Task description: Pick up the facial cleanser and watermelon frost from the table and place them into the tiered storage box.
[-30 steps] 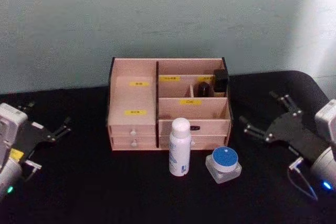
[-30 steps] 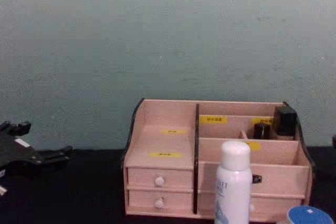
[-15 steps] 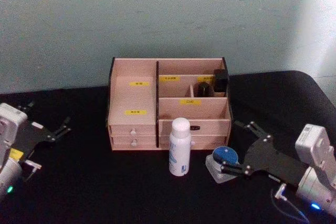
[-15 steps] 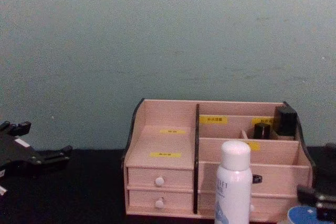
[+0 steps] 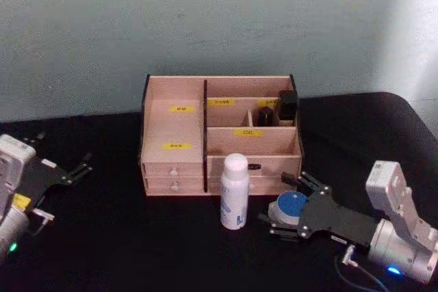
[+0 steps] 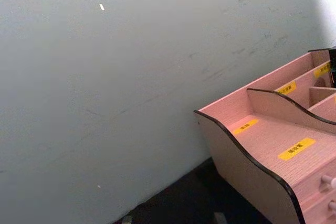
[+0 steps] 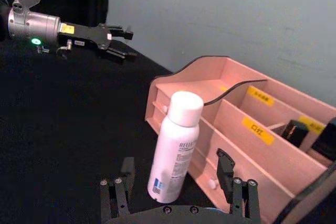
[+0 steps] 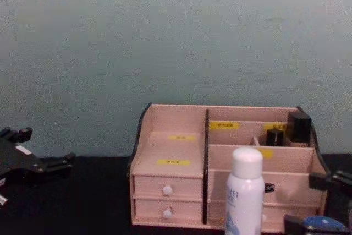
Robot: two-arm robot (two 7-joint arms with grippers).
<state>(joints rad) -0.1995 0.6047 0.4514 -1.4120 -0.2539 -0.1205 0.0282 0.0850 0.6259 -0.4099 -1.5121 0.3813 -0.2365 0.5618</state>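
Observation:
A white spray bottle (image 5: 234, 191) stands upright on the black table in front of the tiered storage box (image 5: 171, 121). Right of it sits a clear jar with a blue lid (image 5: 292, 203). Which of the two is the facial cleanser and which the watermelon frost I cannot tell. My right gripper (image 5: 279, 201) is open, low over the table, with one finger on each side of the jar. The chest view shows that gripper (image 8: 322, 202) at the lower right, around the blue lid (image 8: 322, 223). My left gripper (image 5: 76, 167) rests open at the far left, away from everything.
The box (image 8: 170, 147) has yellow labels, three white-knobbed drawers (image 8: 166, 190) and dark bottles (image 5: 287, 106) in its back right compartment. The white bottle (image 7: 176, 145) stands close to the right gripper (image 7: 174, 172). A pale wall rises behind the table.
My right gripper has swung in from the right and come down towards the blue-lidded jar, and its fingers now straddle it. The left arm, the bottle and the box have not moved.

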